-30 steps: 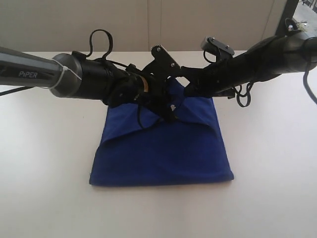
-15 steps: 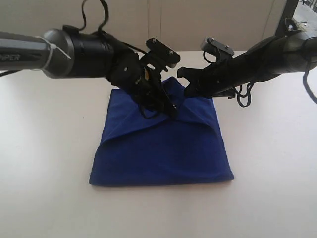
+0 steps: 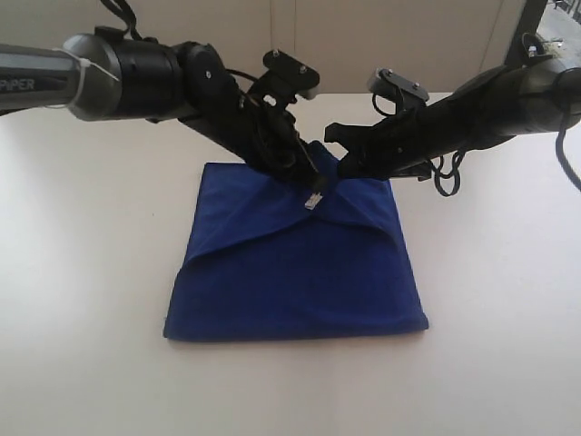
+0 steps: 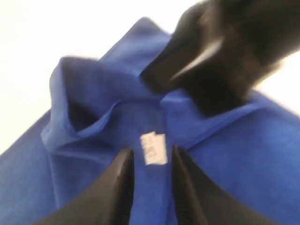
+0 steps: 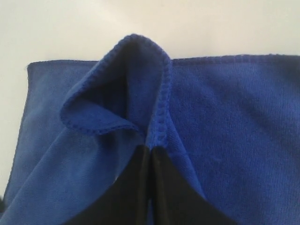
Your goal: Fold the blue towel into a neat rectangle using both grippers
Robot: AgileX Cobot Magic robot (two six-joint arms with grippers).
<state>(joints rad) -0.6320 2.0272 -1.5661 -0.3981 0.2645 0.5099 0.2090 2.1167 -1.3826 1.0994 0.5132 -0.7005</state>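
**Exterior view.** Illumination is bright, even and diffuse. Shadows fall close beneath objects, so the light comes from above. The table renders near white with little surface detail. A narrow dark band lies under the near edge of the blue towel, and faint soft shading lies under both arms. Focus holds across the frame.

**Left wrist view.** The whole frame is soft. The right claw appears as a smeared dark mass with a pale streak of glare. Print on the white label is unreadable. The table is blown out to pure white.

**Right wrist view.** Sharp. Hem stitching on the blue towel resolves clearly. The fingers of the right claw are black without detail. The table reads cream, not white.
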